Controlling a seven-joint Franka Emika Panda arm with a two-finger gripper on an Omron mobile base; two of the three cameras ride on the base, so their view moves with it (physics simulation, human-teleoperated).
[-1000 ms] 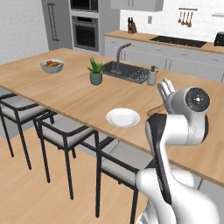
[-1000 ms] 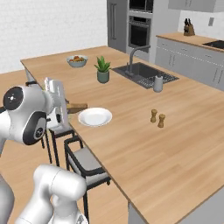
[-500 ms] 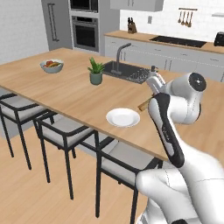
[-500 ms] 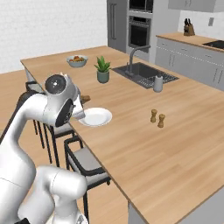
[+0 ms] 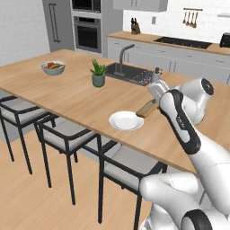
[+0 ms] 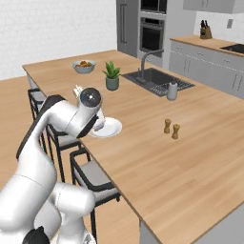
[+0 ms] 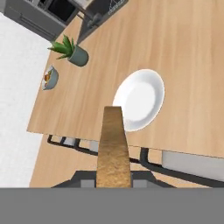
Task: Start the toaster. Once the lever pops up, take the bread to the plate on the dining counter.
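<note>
My gripper [image 7: 113, 178] is shut on the bread [image 7: 113, 146], a tan slice seen edge-on that sticks out ahead of the hand. The slice's far end reaches just over the near rim of the white plate [image 7: 141, 99] on the dining counter [image 7: 183, 57]. From the left base view the bread [image 5: 145, 108] hangs tilted below the gripper [image 5: 152, 99], just right of the plate [image 5: 126, 120] and slightly above the wood. My arm covers part of the plate [image 6: 110, 127] in the right base view. The black toaster [image 5: 224, 39] stands on the far back worktop.
A sink with faucet [image 5: 131, 72], a potted plant [image 5: 99, 74] and a grey fruit bowl [image 5: 53, 67] sit farther along the island. Two small shakers [image 6: 171, 128] stand to the right of the plate. Black-framed chairs [image 5: 67, 134] line the near edge.
The arm has stretched out and swung the hand with the bread a little closer to the plate. Plate and base have not moved.
</note>
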